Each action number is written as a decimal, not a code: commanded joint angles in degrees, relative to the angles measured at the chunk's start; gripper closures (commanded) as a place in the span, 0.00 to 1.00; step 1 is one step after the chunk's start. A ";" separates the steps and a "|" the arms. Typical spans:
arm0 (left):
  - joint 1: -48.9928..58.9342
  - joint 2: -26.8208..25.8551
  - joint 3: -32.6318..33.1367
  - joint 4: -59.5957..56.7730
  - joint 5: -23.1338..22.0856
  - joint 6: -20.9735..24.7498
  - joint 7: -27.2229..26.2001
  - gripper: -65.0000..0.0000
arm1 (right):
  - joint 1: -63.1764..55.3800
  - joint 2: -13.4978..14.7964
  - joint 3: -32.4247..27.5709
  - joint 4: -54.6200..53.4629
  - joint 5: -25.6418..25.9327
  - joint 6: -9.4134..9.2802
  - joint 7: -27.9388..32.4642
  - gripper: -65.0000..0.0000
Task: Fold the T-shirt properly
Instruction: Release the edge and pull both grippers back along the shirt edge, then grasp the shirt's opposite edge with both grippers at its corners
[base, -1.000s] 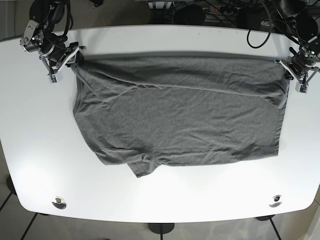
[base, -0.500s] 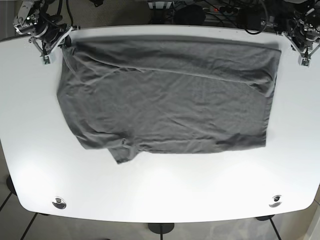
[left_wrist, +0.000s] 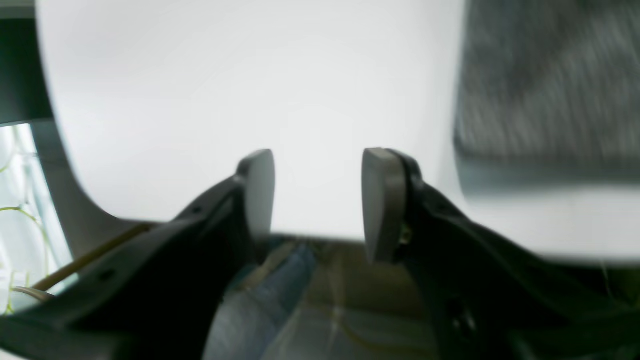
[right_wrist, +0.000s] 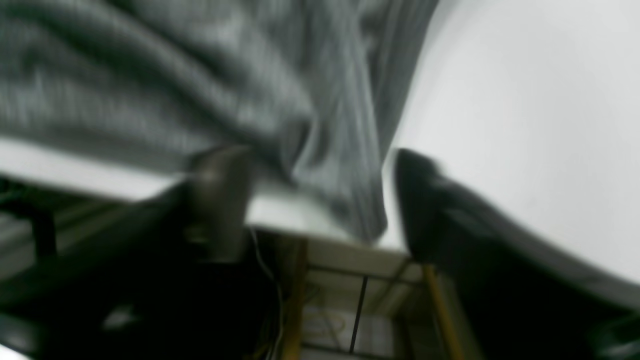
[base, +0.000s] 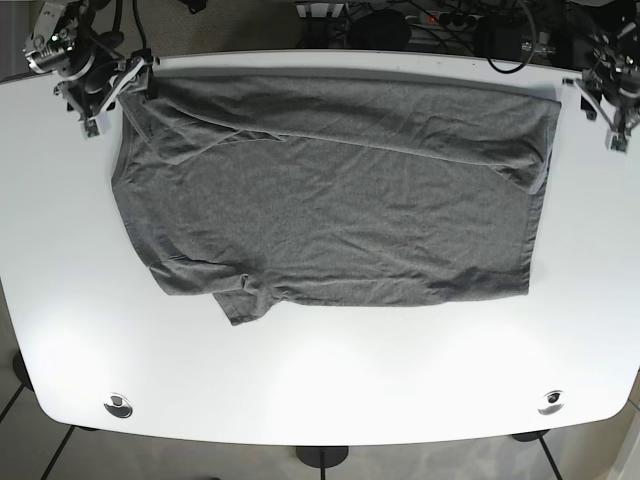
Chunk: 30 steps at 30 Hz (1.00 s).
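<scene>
A big white table (base: 330, 380) fills the room. At the far left corner, the right gripper (base: 118, 92) is wide open with the cloth corner on the table below its jaws. The gray T-shirt (base: 330, 195) lies spread flat in the middle. It looks soft and floppy, so grab it by an edge or corner. At the right, the left gripper (base: 607, 112) is open and empty.

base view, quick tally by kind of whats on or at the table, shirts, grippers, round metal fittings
T-shirt: 1, grey
grippers: 2, left gripper and right gripper
round metal fittings: 2, near-edge fitting and second fitting
table: 1, white
total: 6
</scene>
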 joint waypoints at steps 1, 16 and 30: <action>-4.94 -1.34 0.17 0.40 -0.76 0.14 -1.45 0.55 | 3.24 0.76 0.47 0.77 0.31 -0.06 1.11 0.19; -39.14 -0.90 16.17 -21.14 9.43 1.06 -6.90 0.55 | 48.78 5.51 -14.65 -42.40 -12.88 0.55 12.36 0.27; -43.36 -0.81 20.74 -32.22 9.17 14.25 -15.69 0.55 | 58.71 7.18 -25.82 -71.94 -12.62 0.55 33.28 0.38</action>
